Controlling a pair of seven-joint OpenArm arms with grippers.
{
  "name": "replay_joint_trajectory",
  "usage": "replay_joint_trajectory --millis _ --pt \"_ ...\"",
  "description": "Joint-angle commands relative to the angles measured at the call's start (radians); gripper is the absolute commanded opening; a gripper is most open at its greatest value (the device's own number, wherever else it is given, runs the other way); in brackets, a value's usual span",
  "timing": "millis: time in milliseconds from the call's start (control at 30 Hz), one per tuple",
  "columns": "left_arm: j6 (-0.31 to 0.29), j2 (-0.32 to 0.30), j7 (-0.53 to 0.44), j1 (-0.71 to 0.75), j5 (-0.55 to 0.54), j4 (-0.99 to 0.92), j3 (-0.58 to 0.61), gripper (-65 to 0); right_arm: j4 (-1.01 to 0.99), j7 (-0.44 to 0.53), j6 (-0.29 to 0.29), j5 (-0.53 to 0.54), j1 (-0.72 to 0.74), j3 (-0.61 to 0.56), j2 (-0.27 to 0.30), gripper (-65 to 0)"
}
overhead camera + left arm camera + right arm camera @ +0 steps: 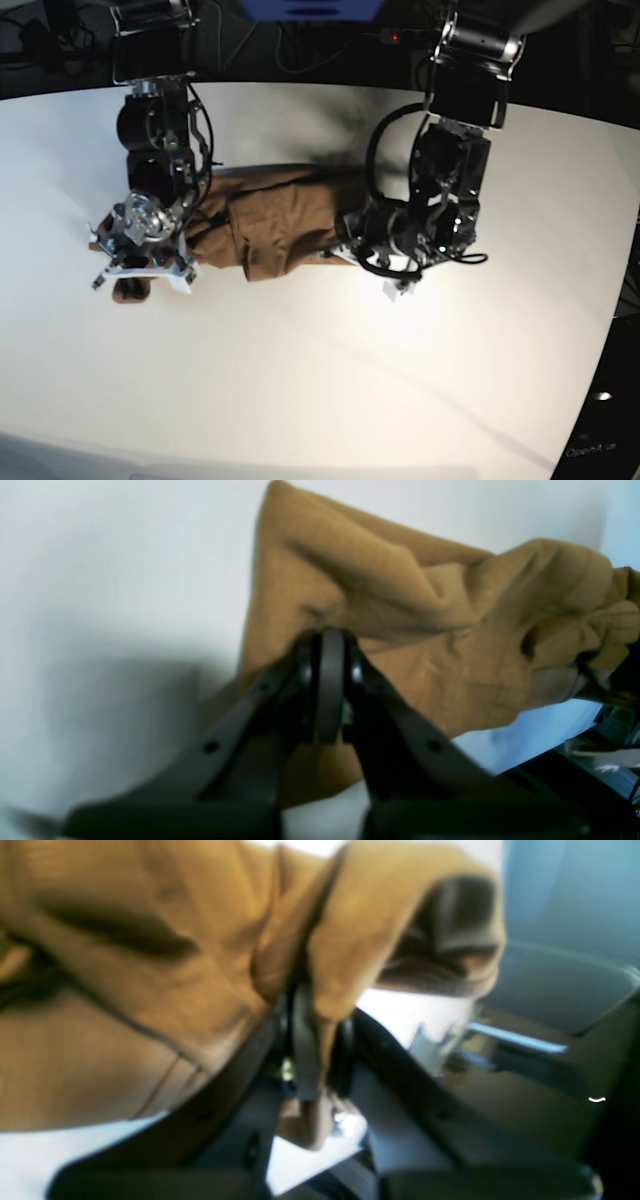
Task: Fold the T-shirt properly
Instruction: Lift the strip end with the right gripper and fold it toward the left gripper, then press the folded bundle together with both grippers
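The T-shirt (pixel 270 225) is lying bunched in a narrow band across the far half of the white bench (pixel 320 380), stretched between the two arms rather than spread flat. The left gripper (pixel 327 645) is showing its jaws pressed together at the edge of the tan cloth; the blurred wrist view suggests a thin fold is being pinched there, though the cloth between the jaws cannot be made out. The right gripper (pixel 312 1005) is clenching a thicker gather of fabric — cloth is passing between its jaws and a small tail is hanging out below them, with a sleeve opening drooping just beside.

Holding both ends at once is probably meant to keep the shirt taut, so that it can be lifted or dragged and laid out smooth before a fold is made. Judging by the crumpled middle, the folding is sitting at an early or middle stage.

No print or label is showing on the shirt. Faint lettering at the lower right corner of the base view is too small to read.
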Motion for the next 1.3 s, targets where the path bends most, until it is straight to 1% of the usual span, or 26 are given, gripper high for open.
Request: replay_joint_trajectory --millis 0,67,233,333,467,567,667,733,867,933,1000,1133,1267 --pt "0.014 0.000 -0.006 -0.014 0.033 0.005 0.001 -62.8 0.017 0.004 -0.006 -0.034 0.010 -0.015 -0.010 -62.4" --pt "0.014 0.000 -0.006 -0.015 0.033 0.005 0.001 -62.8 0.017 0.003 -0.008 -0.084 0.008 -0.035 -0.037 -62.4" --pt "0.014 0.000 -0.004 -0.031 0.028 0.005 0.000 -62.8 0.028 0.001 -0.009 -0.241 -0.024 -0.109 -0.129 -62.4" --pt "0.014 0.000 -0.003 -0.035 0.026 0.037 0.000 -62.8 0.067 -0.003 -0.009 -0.271 -0.042 -0.158 -0.166 -62.4" --pt "0.014 0.000 0.019 -0.035 0.026 0.094 -0.002 -62.8 0.105 -0.005 -0.009 -0.271 -0.048 -0.190 -0.172 -62.4" --pt "0.014 0.000 0.049 -0.035 0.026 0.121 -0.002 -62.8 0.148 -0.037 0.002 -0.262 -0.044 -0.216 -0.172 -62.4" --pt "0.014 0.000 0.057 -0.035 0.026 0.157 -0.002 -62.8 0.220 -0.054 0.078 -0.259 -0.041 -0.247 -0.172 -62.5" --pt "0.014 0.000 0.057 -0.035 0.025 0.180 -0.002 -62.8 0.274 -0.091 0.121 -0.224 -0.035 -0.268 -0.172 -62.5" --pt "0.014 0.000 0.082 -0.035 0.025 0.223 -0.002 -62.8 0.314 -0.210 0.222 -0.103 0.013 -0.276 -0.172 -62.5" --pt "0.014 0.000 0.095 -0.037 0.025 0.233 -0.005 -62.8 0.314 -0.258 0.249 -0.040 0.034 -0.276 -0.172 -62.5" --pt "0.014 0.000 0.103 -0.037 0.025 0.259 -0.006 -62.8 0.315 -0.293 0.252 0.000 0.044 -0.276 -0.172 -63.5" --pt "0.014 0.000 0.115 -0.037 0.025 0.285 -0.008 -62.8 0.315 -0.304 0.252 0.114 0.045 -0.282 -0.172 -63.7" --pt "0.014 -0.005 0.115 -0.035 0.025 0.305 -0.008 -62.8 0.315 -0.305 0.252 0.197 0.045 -0.282 -0.172 -63.7"
